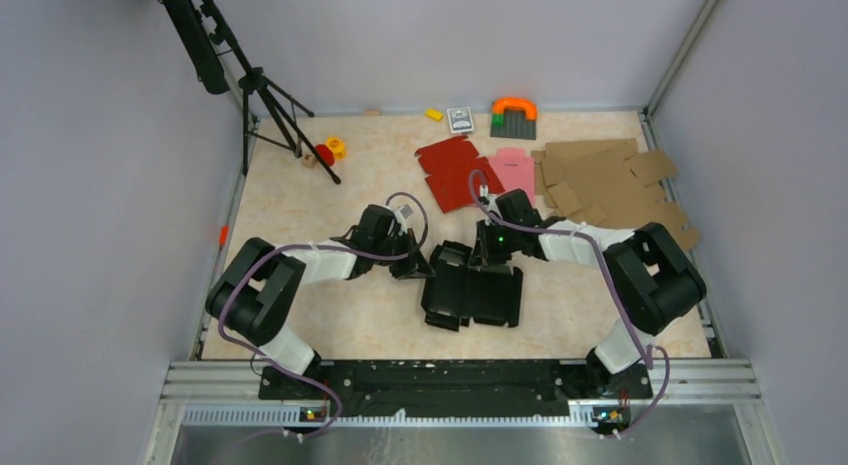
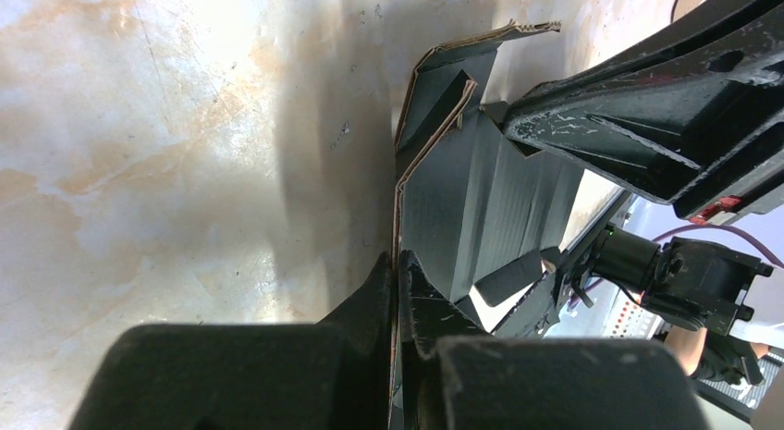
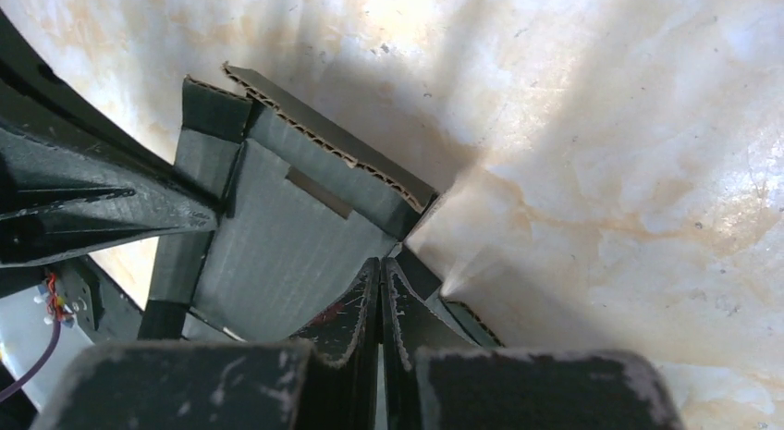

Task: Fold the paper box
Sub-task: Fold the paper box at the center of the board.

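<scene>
Lying nearside of left tool & right tool, paper box is pinched along its left and far edges, both clamped tight on it, approx. equidistant.

Paper box at your tool's tip: black corrugated card, matt, brown fluting at cut edges. Table beneath your tool: smooth, marbled beige, slight sheen. Right gripper: black plastic, scuffed matt.
</scene>
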Action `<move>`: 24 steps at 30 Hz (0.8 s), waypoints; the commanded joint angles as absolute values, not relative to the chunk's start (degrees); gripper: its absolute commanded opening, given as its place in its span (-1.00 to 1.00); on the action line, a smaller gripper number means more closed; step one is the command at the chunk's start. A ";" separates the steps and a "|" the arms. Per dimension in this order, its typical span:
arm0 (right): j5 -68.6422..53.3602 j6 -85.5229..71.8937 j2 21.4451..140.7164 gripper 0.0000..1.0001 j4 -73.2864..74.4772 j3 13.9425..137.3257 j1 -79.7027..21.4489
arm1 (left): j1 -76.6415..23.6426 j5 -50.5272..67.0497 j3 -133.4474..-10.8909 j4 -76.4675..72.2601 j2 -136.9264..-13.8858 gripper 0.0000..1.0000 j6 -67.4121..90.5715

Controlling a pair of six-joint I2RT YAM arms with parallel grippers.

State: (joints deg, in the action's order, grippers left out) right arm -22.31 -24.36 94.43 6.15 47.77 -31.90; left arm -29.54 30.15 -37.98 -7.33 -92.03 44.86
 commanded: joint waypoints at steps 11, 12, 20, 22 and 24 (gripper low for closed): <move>-18.56 -26.05 89.56 -1.00 5.63 44.20 -33.31 | -29.70 26.69 -37.33 -9.20 -89.43 -1.00 44.52; -18.47 -25.95 88.97 -1.00 6.12 44.55 -33.31 | -29.78 26.59 -37.42 -9.01 -89.39 -1.00 44.49; -19.01 -25.98 85.34 -1.00 8.58 45.21 -33.46 | -30.28 25.89 -37.77 -8.02 -89.01 -1.00 44.08; -19.15 -25.94 85.42 -1.00 8.94 45.22 -33.55 | -30.38 25.84 -37.88 -7.91 -89.09 -1.00 44.00; -19.24 -25.93 85.54 -1.00 8.41 44.75 -33.66 | -30.41 25.84 -38.04 -7.83 -89.08 -1.00 43.96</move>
